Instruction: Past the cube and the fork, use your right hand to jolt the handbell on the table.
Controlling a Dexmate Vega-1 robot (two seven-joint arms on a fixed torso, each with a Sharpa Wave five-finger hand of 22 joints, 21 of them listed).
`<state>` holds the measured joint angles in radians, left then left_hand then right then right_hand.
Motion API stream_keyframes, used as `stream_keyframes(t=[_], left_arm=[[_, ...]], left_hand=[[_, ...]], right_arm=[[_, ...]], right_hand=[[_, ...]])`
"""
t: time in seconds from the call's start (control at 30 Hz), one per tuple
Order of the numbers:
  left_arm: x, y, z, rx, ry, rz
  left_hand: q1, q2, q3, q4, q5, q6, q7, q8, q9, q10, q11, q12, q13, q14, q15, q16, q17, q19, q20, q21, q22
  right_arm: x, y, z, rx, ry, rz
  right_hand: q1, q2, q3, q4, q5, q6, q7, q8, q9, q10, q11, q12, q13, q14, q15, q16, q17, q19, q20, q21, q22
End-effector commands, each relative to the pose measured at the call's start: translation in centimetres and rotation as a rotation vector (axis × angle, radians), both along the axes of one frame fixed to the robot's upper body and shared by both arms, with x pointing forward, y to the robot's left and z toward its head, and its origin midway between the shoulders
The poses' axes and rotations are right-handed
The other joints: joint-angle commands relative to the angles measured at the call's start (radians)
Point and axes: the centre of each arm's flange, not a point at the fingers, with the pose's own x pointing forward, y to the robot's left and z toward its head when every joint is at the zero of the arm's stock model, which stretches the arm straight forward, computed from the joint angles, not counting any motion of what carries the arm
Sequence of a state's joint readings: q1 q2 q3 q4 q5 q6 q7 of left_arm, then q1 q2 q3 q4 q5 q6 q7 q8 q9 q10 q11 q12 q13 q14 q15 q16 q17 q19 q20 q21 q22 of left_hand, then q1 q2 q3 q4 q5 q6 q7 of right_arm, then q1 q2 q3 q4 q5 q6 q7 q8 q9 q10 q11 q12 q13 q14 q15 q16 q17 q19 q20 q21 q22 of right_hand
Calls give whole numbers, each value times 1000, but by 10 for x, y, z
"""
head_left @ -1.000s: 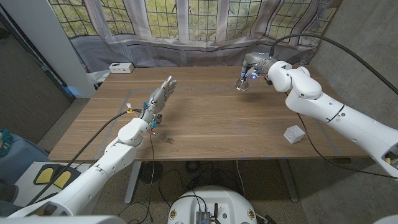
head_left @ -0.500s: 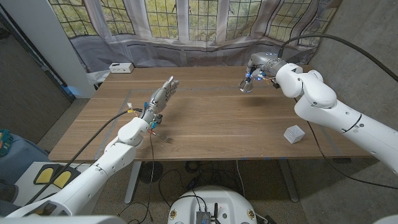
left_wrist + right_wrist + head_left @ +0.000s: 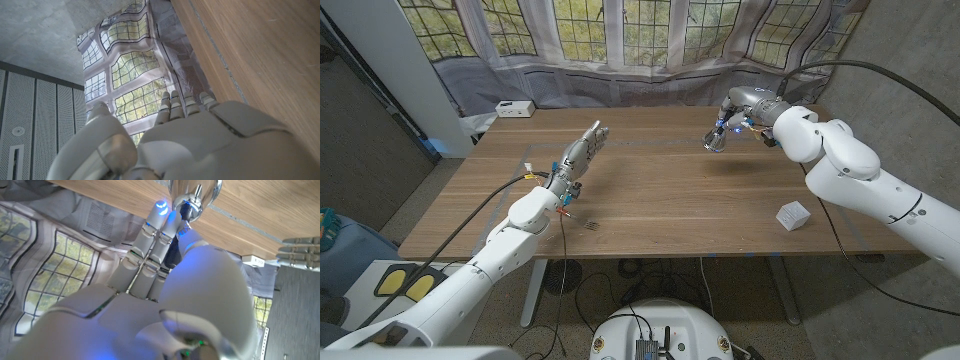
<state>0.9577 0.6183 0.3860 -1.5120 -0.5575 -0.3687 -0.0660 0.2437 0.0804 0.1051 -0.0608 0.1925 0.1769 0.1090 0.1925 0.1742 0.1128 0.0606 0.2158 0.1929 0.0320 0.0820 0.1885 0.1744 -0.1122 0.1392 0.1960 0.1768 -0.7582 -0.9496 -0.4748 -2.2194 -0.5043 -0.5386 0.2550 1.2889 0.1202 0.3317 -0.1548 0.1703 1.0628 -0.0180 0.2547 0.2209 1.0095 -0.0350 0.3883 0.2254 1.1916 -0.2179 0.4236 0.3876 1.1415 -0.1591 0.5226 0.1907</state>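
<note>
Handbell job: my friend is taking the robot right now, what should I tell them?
Right hand: at the table's far side, fingers on the handbell, which looks lifted and tilted; whether it is truly gripped is unclear.
Left hand: open, raised on its edge over the table's left part, holding nothing.
Cube: near the right front edge, untouched. Fork: near the front edge, by the left arm.
Done: the right hand has reached past both to the bell.
Left: give the bell its jolt, then probably let go and pull back.

Head view high over the table (image 3: 650,190), wrist views close behind each hand, both upturned, sharing tabletop and window.
</note>
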Motion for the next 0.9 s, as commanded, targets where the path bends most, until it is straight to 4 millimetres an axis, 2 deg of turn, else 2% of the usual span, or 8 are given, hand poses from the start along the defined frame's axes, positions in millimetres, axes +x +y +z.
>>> stream_keyframes(t=[0.03, 0.33, 0.7, 0.8, 0.9], left_arm=[[-6, 0, 2, 6, -7, 8], [-9, -1, -3, 7, -1, 16], [-13, 3, -9, -14, 0, 29], [-13, 4, -10, -17, 4, 28], [-13, 4, -11, -19, 5, 28]], left_hand=[[5, 0, 3, -7, -2, 10, -3, 0, 6, 9, 0, -1, 2, 10, 4, 1, 5, 0, 4, 2, 4], [4, 0, 4, -8, -2, 9, -3, 0, 6, 9, -2, -2, 2, 9, 5, 0, 5, -1, 4, 2, 4], [4, 0, 4, -8, -2, 10, -4, 0, 6, 11, -3, -1, 2, 11, 4, 1, 5, -1, 5, 2, 4], [4, 0, 4, -9, -2, 10, -4, -1, 6, 11, -6, -1, 2, 11, 4, 1, 5, -1, 5, 2, 4], [4, 0, 4, -9, -2, 10, -4, 0, 6, 12, -4, -1, 2, 11, 4, 1, 5, -1, 5, 2, 4]], right_arm=[[-13, 1, 9, 215, -49, 296], [-22, 18, 22, 403, -76, 556], [-17, 22, 26, 677, 104, 925], [-16, 21, 25, 699, 131, 949], [-17, 19, 24, 657, 91, 902]], right_hand=[[2, 11, 2, 5, 5, 8, -1, -3, 3, 43, 37, 24, 78, 6, -2, -2, 4, -6, 0, 7, -1], [2, 13, 2, 4, 5, 7, -1, -5, 3, 38, 40, 23, 84, 3, -2, -9, 9, -16, 5, 11, -1], [5, 14, 3, 3, 6, 6, 2, -8, 4, 37, 36, 23, 89, 4, -2, -13, 15, -14, 5, 19, -1], [5, 15, 2, 3, 6, 6, 2, -9, 4, 36, 41, 22, 89, 7, -2, -13, 18, -16, 4, 22, -1], [4, 14, 2, 3, 6, 7, 1, -9, 4, 36, 40, 22, 90, 6, -1, -14, 19, -15, 4, 23, -1]])
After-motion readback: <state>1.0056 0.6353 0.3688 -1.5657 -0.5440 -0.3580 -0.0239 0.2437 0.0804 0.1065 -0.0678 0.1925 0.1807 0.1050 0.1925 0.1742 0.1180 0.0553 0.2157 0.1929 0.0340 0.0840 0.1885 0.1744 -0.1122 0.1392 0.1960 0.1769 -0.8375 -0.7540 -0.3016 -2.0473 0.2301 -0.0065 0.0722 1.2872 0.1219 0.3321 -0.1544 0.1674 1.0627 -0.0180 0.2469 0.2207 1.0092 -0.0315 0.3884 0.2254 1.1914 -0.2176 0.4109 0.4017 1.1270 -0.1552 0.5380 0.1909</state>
